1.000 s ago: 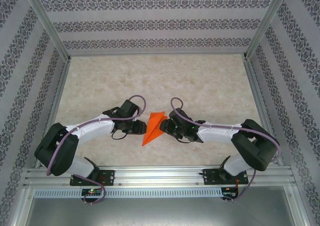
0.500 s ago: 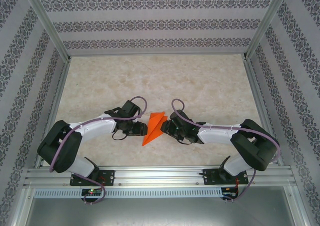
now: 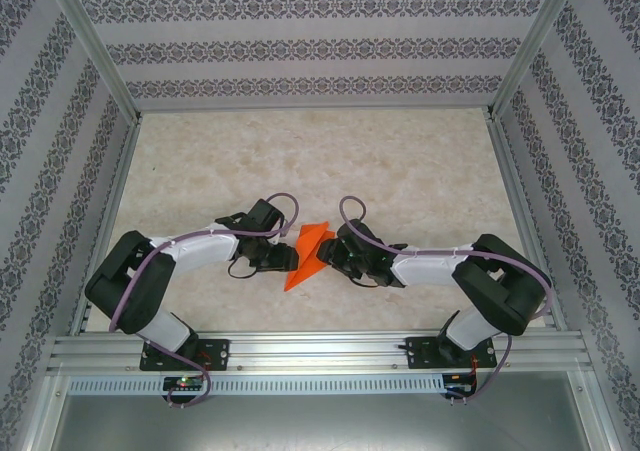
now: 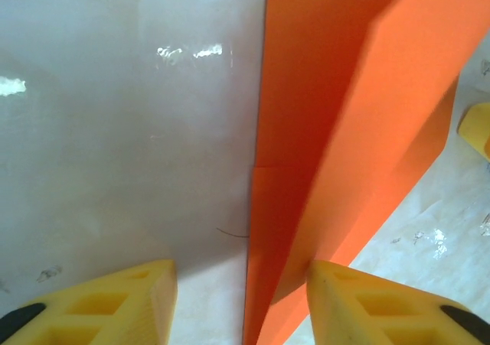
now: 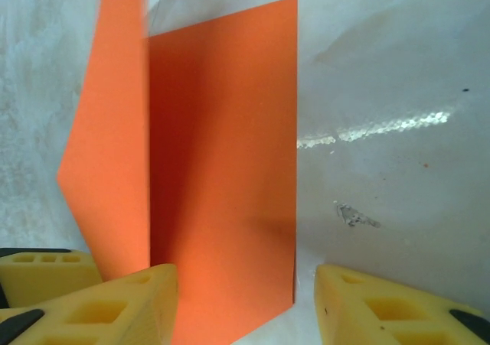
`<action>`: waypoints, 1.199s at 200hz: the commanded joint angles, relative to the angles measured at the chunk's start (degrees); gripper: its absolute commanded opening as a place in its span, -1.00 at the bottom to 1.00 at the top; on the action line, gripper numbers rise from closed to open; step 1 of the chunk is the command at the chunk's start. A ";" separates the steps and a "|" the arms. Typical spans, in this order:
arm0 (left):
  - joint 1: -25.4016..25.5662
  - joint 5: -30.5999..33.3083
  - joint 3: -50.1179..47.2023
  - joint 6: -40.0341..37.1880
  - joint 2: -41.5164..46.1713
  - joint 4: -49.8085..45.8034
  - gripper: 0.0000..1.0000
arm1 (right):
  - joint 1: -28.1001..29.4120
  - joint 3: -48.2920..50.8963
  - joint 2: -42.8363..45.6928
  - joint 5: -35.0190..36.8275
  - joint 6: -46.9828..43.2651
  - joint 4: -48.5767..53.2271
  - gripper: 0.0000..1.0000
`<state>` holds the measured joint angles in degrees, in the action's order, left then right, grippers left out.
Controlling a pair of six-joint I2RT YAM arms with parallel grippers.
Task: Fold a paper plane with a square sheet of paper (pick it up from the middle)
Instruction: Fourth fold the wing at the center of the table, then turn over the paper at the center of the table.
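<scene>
The orange square sheet of paper [image 3: 306,259], folded into a narrow pointed paper plane shape, lies on the table between both grippers. My left gripper [image 3: 286,259] stands open at its left side. In the left wrist view a raised orange flap [image 4: 344,115] runs up between the yellow fingers [image 4: 107,303], touching the right one. My right gripper [image 3: 328,257] is open at the paper's right side. In the right wrist view a flat orange panel [image 5: 222,169] lies between that gripper's fingertips [image 5: 390,307], and a second flap [image 5: 107,154] stands up to the left.
The pale marbled table [image 3: 320,161] stretches beyond the grippers to patterned walls. A metal rail [image 3: 320,351] borders the near edge by the arm bases. A yellow fingertip of the other gripper [image 4: 476,127] shows at the right edge of the left wrist view.
The left arm's elbow and shoulder have shifted right and slightly forward. Both grippers and the orange paper stay almost in place.
</scene>
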<state>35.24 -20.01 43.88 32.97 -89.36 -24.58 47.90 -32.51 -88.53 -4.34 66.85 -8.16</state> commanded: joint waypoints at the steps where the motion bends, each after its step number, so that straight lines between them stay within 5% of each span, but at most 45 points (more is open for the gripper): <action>1: -0.26 -1.55 1.08 -1.31 -2.39 2.12 -0.08 | 0.79 -0.83 -1.56 -0.17 1.37 -2.16 -0.02; 49: 0.18 -4.31 0.85 -0.98 -3.89 3.40 -0.21 | 1.20 -0.54 -1.75 -0.79 1.97 -4.77 -0.10; 240: 2.62 -7.79 2.78 -0.06 -5.29 4.10 -0.20 | 3.05 2.09 3.65 4.40 3.87 -0.70 -0.10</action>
<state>34.92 -20.64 45.71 33.04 -91.35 -26.65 51.62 -31.27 -86.76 -1.93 70.87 -8.86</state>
